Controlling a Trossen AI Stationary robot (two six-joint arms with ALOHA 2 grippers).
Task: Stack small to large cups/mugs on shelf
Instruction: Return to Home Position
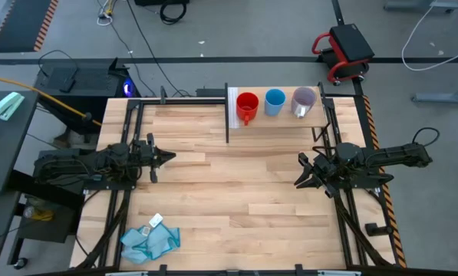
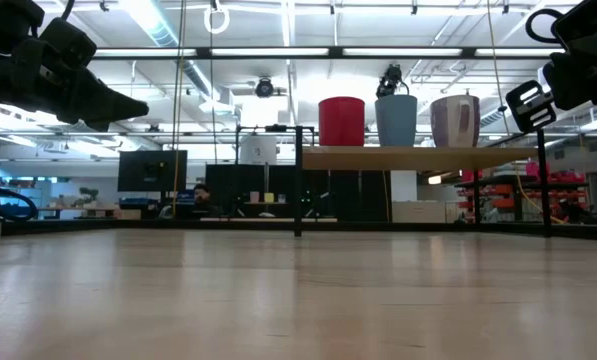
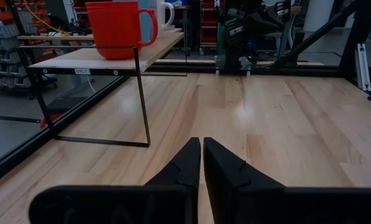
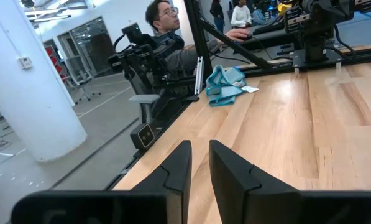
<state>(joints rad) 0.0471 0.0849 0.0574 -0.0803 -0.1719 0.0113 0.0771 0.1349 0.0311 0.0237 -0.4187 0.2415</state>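
Three mugs stand upright in a row on the light-wood shelf (image 1: 275,123) at the table's far edge: a red mug (image 1: 246,106), a blue mug (image 1: 275,101) and a lilac mug (image 1: 303,101). They rest on their bases, side by side, not stacked. They also show in the low view: red mug (image 2: 341,121), blue mug (image 2: 396,120), lilac mug (image 2: 455,121). My left gripper (image 1: 169,157) is shut and empty above the table's left middle, pointing right. My right gripper (image 1: 298,170) is a little open and empty at the right middle, pointing left.
A light-blue cloth (image 1: 148,241) with a small white tag lies near the table's front left corner. The shelf stands on thin black posts (image 3: 141,93) with room beneath it. A person (image 4: 166,18) sits beyond the table.
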